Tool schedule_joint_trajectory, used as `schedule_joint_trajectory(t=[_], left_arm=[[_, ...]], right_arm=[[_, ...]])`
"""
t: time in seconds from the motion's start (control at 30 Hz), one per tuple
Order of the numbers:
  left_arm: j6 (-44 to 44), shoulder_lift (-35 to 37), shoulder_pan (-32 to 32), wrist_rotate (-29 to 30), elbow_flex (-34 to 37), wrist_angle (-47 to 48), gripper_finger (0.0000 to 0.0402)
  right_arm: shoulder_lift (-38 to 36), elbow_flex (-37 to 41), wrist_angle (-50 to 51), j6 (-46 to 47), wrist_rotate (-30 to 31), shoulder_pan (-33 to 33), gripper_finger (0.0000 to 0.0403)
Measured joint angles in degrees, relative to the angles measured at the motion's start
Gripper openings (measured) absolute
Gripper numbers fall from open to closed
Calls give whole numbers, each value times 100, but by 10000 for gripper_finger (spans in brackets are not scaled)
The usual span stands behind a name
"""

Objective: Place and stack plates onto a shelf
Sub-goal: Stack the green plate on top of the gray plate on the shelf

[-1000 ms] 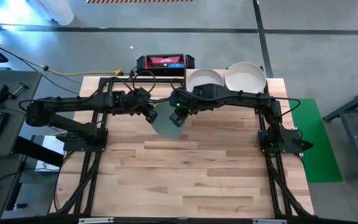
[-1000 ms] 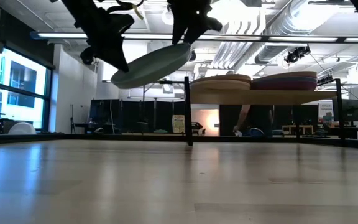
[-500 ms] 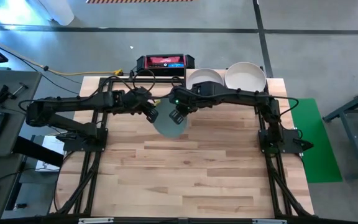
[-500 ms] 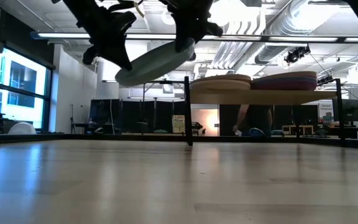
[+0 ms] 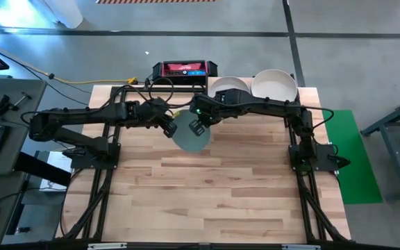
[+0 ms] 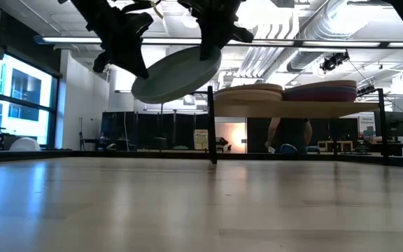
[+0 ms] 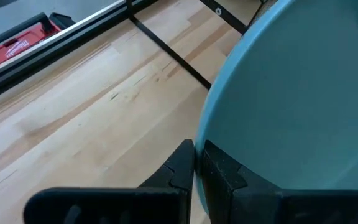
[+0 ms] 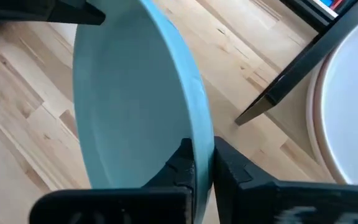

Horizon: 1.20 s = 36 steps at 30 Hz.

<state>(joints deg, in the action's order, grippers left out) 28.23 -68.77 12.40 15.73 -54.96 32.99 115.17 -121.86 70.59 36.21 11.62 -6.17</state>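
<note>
Teal plate (image 5: 190, 135) held tilted above the tabletop (image 5: 214, 194), near the far edge. Left gripper (image 7: 196, 163) and right gripper (image 8: 202, 157) each pinch its rim on opposite sides. Shelf (image 6: 296, 109) just beside carries stacked plates (image 6: 249, 92).

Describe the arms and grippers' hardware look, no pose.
Both arms are matte black, jointed tube segments on black frame bases. The left gripper and right gripper each end in two blocky black fingers with angular tips. Black cables loop near the left arm's wrist. A small green light glows on the right arm.
</note>
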Motion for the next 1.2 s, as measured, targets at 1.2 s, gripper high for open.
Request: schedule_joint_trajectory(t=[1.2], left_arm=[[-1468, 1093, 1337, -1054, -4, -1185, 117]], right_arm=[[-625, -432, 826, -487, -695, -1372, 3]])
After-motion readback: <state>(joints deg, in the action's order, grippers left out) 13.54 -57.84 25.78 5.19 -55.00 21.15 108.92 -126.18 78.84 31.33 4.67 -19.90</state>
